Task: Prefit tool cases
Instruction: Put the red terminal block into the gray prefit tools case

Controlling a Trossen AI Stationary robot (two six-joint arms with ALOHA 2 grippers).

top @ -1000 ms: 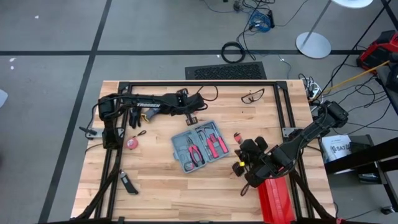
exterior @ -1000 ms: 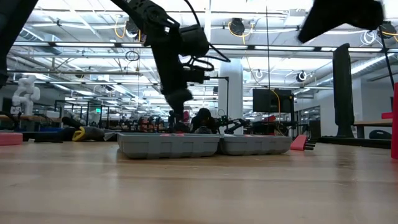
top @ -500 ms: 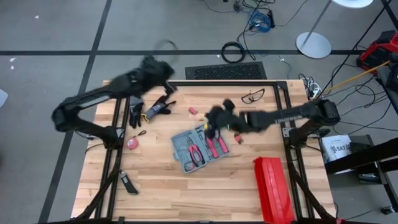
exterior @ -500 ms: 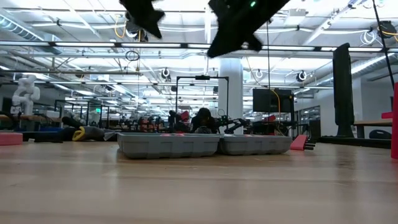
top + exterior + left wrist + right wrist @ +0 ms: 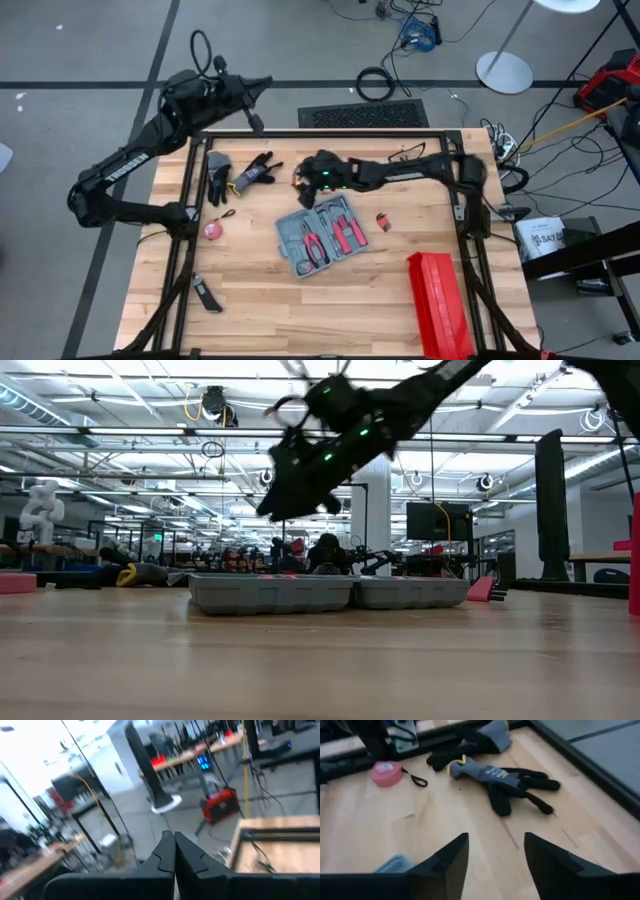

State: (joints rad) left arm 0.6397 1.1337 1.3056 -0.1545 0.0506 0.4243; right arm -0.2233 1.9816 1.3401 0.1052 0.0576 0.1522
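From above, the tool case (image 5: 322,237) lies open in the middle of the table (image 5: 260,310). The right gripper (image 5: 312,170) hangs just above it in the frame, jaws wide and empty. I think it is about to reach for something, maybe to fill the case. The left gripper (image 5: 255,122) waits off the table at upper left.

From table height, the case sits in the middle.

The left wrist view shows jaws shut, holding nothing.

The right wrist view shows 2 gloves (image 5: 502,777) and a pink tape measure (image 5: 387,772) ahead.
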